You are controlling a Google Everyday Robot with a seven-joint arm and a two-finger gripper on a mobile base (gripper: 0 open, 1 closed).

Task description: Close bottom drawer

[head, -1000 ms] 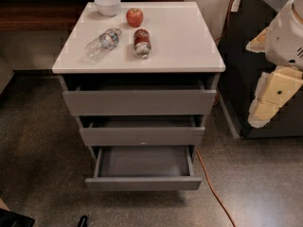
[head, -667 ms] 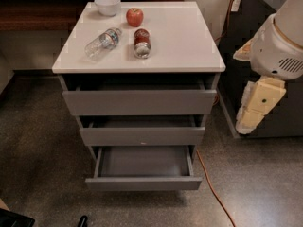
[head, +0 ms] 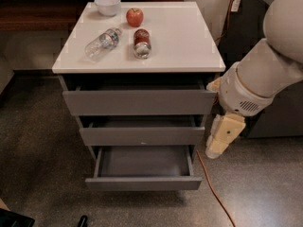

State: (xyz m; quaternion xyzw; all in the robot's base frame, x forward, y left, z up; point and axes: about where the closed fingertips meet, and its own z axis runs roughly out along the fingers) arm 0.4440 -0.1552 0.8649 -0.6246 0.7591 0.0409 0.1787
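The bottom drawer (head: pixel 143 183) is a grey shallow box with a plain flat front. It stands pulled out well beyond the two drawers above it, and its inside looks empty. My gripper (head: pixel 212 151) hangs as a cream-coloured piece at the end of my white arm (head: pixel 258 82). It is just right of the cabinet, level with the middle drawer and the bottom one. It is apart from the bottom drawer and touches nothing.
The top drawer (head: pixel 139 101) and middle drawer (head: pixel 142 136) are slightly out. On the white top (head: pixel 180 37) are a bowl (head: pixel 108 4), an apple (head: pixel 135 17), a can (head: pixel 141 42) and a bottle (head: pixel 102 43). An orange cable (head: pixel 215 193) crosses the floor on the right.
My arm has swung left and down from the right edge of the view. The gripper is now close beside the cabinet's right side. The drawers have not moved.
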